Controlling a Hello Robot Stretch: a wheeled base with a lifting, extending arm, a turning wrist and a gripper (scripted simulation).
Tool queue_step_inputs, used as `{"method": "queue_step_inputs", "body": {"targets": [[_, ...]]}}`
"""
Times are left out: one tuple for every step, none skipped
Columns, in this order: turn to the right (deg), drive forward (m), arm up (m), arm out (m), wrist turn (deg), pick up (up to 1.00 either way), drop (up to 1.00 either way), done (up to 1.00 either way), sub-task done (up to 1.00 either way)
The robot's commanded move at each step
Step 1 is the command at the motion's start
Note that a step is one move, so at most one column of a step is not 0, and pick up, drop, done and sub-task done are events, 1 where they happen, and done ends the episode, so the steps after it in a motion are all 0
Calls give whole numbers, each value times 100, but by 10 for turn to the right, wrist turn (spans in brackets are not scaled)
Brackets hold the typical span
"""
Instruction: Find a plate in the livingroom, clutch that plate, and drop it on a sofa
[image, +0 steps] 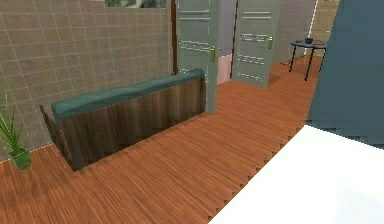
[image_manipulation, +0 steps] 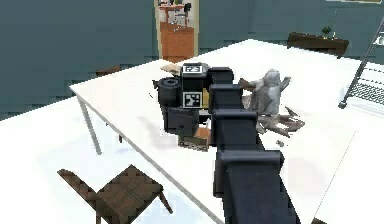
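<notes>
The arm (image_manipulation: 235, 140) lay stretched over the white table (image_manipulation: 130, 95), its fingers (image_manipulation: 168, 95) among small things resting there, near a grey statue (image_manipulation: 268, 95) — whether they had hold of anything could not be told, nor which blob was the plate. By that, the grasp looked unconfirmed. Carrying and dropping onto a sofa — perhaps the teal-topped piece (image: 125, 100) — was left.

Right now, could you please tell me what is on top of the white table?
On the white table stands a grey figure with brownish bits beside it. The arm covers a strip of tabletop, hiding whatever lies under it.
</notes>
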Motion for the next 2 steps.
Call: {"method": "queue_step_inputs", "body": {"targets": [[0,0,0,0,-450,0,0,0,0],[0,0,0,0,-450,0,0,0,0]]}}
